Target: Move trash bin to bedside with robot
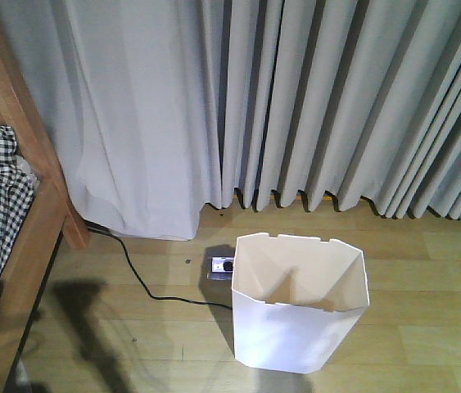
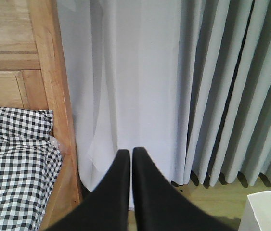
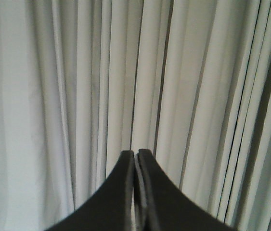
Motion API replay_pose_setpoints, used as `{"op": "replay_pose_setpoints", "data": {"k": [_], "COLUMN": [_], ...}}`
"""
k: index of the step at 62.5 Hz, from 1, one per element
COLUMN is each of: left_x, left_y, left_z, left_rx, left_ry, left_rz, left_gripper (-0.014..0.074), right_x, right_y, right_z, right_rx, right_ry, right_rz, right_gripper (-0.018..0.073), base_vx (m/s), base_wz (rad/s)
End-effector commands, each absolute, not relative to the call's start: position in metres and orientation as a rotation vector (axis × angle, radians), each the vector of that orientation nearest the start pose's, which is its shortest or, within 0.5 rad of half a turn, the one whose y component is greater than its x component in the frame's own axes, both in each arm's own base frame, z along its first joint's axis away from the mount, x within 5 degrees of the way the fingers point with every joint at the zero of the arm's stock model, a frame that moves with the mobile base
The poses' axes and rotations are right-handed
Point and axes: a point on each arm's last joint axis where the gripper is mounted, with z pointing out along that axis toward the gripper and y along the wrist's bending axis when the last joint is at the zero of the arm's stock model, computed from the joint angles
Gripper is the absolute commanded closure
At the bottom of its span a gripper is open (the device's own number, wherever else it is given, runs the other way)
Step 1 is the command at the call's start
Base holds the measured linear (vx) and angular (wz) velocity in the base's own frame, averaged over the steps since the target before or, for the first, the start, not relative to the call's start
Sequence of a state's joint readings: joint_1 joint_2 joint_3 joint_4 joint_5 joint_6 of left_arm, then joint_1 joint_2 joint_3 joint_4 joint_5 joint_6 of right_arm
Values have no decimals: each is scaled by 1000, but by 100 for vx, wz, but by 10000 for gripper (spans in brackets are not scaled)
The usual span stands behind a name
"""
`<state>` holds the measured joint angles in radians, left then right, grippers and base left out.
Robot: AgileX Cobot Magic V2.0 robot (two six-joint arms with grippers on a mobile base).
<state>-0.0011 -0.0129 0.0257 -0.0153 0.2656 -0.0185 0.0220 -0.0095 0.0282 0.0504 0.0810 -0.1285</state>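
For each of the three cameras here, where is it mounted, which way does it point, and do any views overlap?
Exterior front: high, angled down at the trash bin, floor, bed frame, curtains; a dark gripper tip shows at the lower right edge.
Left wrist: behind the left gripper, facing curtains and checked mattress cover; jaws nearly together.
Right wrist: behind the right gripper, facing curtains only; jaws closed.
Shared: front and left wrist both show bed, curtains and bin.

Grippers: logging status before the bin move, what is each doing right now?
Left gripper: closed, holding nothing.
Right gripper: closed, holding nothing.
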Motion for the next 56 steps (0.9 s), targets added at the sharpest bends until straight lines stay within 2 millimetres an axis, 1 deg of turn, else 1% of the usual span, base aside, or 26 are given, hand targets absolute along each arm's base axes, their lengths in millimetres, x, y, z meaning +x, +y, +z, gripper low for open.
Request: {"op": "replay_pose_setpoints", "data": {"k": [1,56], "left_x": [56,56], "left_y": [-1,-1], "left_z": [182,182], "left_rx": [-30,-30], "left_ry": [1697,1697], "left_rz": [-37,-37], "left_gripper": [603,603], "right_x": [56,56], "right_y": [1,1], "right_z": [202,204], "right_rx": [-90,-87], "right_ry": [1503,1482], "right_rz": [-59,-59], "right_gripper": [568,568], "base_vx": [0,0], "base_wz": [0,0]}}
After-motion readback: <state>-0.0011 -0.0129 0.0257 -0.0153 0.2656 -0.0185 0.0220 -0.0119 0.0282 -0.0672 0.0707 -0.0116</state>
